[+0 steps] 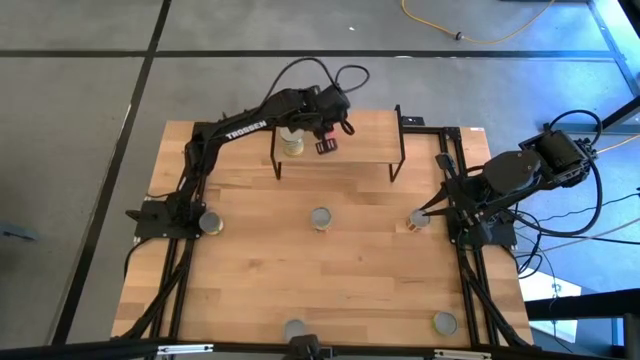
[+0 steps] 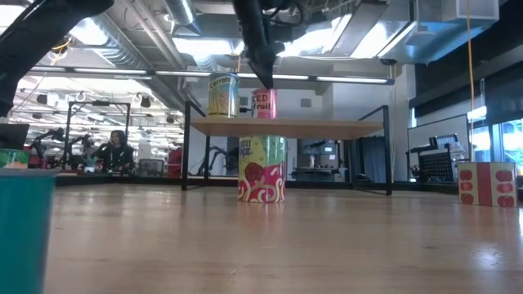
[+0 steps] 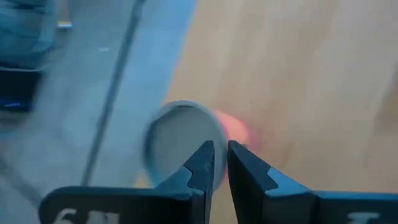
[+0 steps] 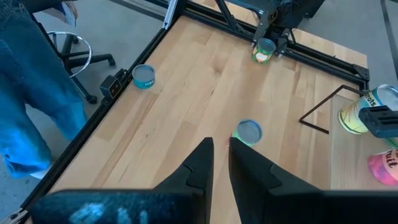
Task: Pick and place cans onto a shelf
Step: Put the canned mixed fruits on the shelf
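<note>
The shelf (image 1: 365, 135) stands at the table's far side. A yellow-labelled can (image 2: 222, 95) and a pink-labelled can (image 2: 264, 104) stand upright on its top board (image 2: 327, 126). My left gripper (image 2: 263, 80) is shut and points down just over the pink can's silver top (image 3: 180, 143). My right gripper (image 4: 221, 155) is slightly open and empty at the table's right side (image 1: 430, 210), beside a can (image 1: 417, 221). A green and red can (image 2: 261, 169) stands on the table in front of the shelf. My left gripper's shut fingertips (image 2: 265, 82) stand right over the pink can's top rim (image 2: 264, 90), coming from above. I cannot tell whether they touch it. The can stands upright on the shelf board.
More cans stand on the table: at the left (image 1: 210, 222), the near edge (image 1: 294, 328) and the near right (image 1: 444, 322). A teal can (image 2: 24, 229) is close to the low camera. A person in blue (image 4: 31, 93) stands at the table's near side.
</note>
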Controlling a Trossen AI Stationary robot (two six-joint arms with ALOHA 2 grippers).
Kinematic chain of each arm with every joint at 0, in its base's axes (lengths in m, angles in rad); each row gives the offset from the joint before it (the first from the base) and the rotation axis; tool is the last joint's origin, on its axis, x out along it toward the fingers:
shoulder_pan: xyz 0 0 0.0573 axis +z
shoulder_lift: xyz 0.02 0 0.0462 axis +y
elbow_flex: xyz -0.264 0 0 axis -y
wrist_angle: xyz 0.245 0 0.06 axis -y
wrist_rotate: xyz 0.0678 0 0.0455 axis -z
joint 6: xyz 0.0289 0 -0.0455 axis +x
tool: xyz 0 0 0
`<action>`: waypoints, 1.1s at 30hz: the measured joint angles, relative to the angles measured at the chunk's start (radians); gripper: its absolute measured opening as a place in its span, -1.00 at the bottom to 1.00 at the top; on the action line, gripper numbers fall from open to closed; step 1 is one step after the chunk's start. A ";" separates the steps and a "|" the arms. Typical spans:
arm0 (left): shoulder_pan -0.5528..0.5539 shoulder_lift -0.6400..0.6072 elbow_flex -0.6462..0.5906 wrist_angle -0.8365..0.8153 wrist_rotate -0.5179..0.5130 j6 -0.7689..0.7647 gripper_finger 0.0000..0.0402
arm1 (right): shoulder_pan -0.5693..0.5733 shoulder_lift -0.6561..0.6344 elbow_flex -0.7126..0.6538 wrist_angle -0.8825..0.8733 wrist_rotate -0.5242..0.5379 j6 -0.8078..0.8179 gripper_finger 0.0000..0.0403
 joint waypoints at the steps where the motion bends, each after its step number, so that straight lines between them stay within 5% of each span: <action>1: -0.007 -0.002 0.002 0.001 -0.042 0.000 -0.81 | 0.000 0.000 0.000 0.000 0.000 0.000 -0.74; 10: -0.057 -0.015 0.088 0.017 -0.057 0.059 -0.81 | 0.000 0.000 0.000 0.001 0.077 0.024 -0.74; 23: -0.107 -0.187 0.094 0.001 -0.063 0.034 -0.91 | -0.093 0.045 0.000 0.063 0.360 0.175 -0.74; 27: -0.126 -0.239 0.094 -0.077 -0.024 0.001 -0.99 | -0.174 0.103 0.000 0.102 0.346 0.148 -0.74; 33: -0.144 -0.303 0.094 -0.224 0.180 -0.107 -0.99 | -0.314 0.214 0.000 0.288 0.210 0.056 -0.74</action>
